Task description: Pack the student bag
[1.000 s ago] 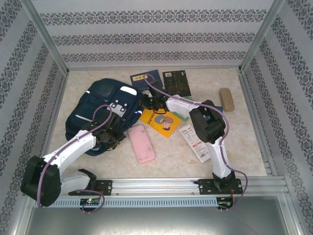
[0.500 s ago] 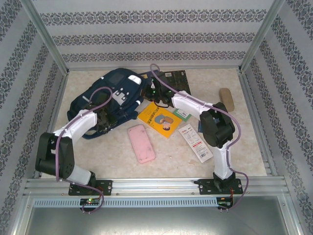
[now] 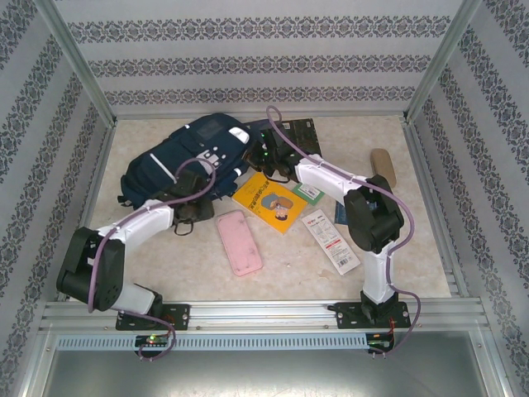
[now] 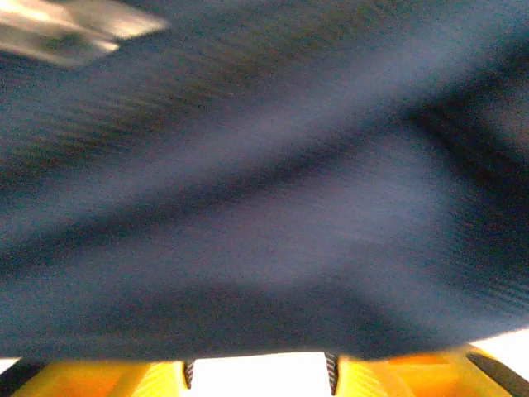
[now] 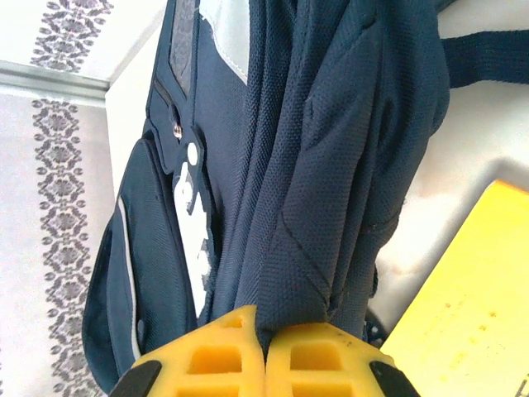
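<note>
– On the table's back left, seen from above, the student bag (image 3: 178,165) lies slumped with both arms reaching it. It sits nearer the back wall than a second ago.
– Left wrist?
– The left gripper (image 4: 256,370) has its fingers partly apart, with navy fabric over the tips. Whether it holds the fabric, I cannot tell.
– Right wrist?
– The right gripper (image 5: 264,324) is pinched tight on a fold of the bag. I'd judge they're opening it, so the next move is spreading the mouth.

1 overhead, 2 close-ups on backpack (image 3: 161,169)

Student bag (image 3: 178,161) blocks far left; near left lies bare.
</note>
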`<state>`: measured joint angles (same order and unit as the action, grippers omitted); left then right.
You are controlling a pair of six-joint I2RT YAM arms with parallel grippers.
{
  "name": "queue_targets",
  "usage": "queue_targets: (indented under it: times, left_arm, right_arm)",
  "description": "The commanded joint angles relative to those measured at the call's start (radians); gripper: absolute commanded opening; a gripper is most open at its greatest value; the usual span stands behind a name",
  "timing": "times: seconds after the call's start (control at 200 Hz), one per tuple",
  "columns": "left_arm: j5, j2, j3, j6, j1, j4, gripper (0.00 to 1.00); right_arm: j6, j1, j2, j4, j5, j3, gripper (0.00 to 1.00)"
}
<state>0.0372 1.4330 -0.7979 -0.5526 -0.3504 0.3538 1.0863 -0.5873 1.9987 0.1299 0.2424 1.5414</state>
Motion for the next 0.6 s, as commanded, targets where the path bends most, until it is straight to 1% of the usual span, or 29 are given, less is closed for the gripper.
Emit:
queue_targets:
  times: [0.0,0.06,0.13,0.265,0.41,0.595]
  left_arm:
    - [-0.065,-0.050,0.038,0.078,-0.082,-0.179,0.47]
    - [-0.097,-0.060,0.060,0.077,-0.108,-0.220,0.47]
    - [-0.159,-0.057,0.070,0.081,-0.133,-0.258,0.48]
    - [-0.273,-0.031,0.062,0.065,-0.145,-0.281,0.50]
    - [-0.334,-0.011,0.042,0.022,-0.145,-0.292,0.50]
    - [-0.377,0.037,-0.006,-0.006,-0.145,-0.302,0.49]
  right_arm:
    - [0.087,-0.021,-0.018,-0.050,0.099,0.025,0.00]
    - [0.106,-0.021,-0.015,-0.055,0.107,0.029,0.00]
    - [0.127,-0.023,-0.012,-0.064,0.118,0.031,0.00]
    - [0.145,-0.025,-0.008,-0.067,0.130,0.031,0.00]
    - [0.155,-0.025,-0.011,-0.069,0.136,0.026,0.00]
    - [0.155,-0.027,-0.015,-0.064,0.143,0.023,0.00]
